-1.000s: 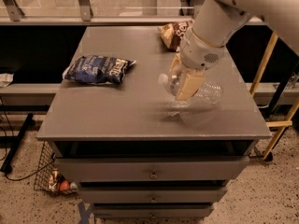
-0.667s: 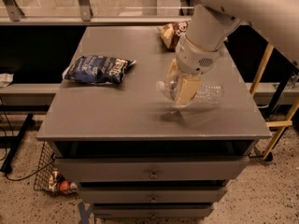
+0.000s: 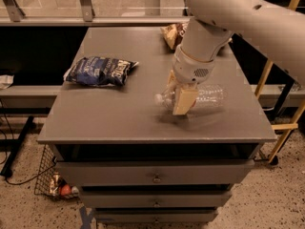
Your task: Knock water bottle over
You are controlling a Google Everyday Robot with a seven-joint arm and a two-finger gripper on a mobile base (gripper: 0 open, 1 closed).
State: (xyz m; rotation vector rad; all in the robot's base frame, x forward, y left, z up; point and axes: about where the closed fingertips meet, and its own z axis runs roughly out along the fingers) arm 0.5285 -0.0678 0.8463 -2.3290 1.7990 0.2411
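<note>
The water bottle (image 3: 209, 95) is a clear ribbed plastic bottle lying on its side on the right part of the grey tabletop (image 3: 119, 113). Its white cap (image 3: 158, 98) points left and its base points right. My gripper (image 3: 177, 98) hangs from the big white arm (image 3: 205, 37) and sits right at the bottle's neck end. It is holding the bottle.
A dark blue snack bag (image 3: 99, 71) lies at the table's left. A brown snack bag (image 3: 172, 34) lies at the back, partly behind the arm. Drawers are below the tabletop. A yellow frame (image 3: 286, 104) stands to the right and a wire basket (image 3: 52, 175) is on the floor at left.
The gripper has moved a little left and down toward the tabletop. The bottle's cap end has dropped with it, and the bottle now lies flat on its side.
</note>
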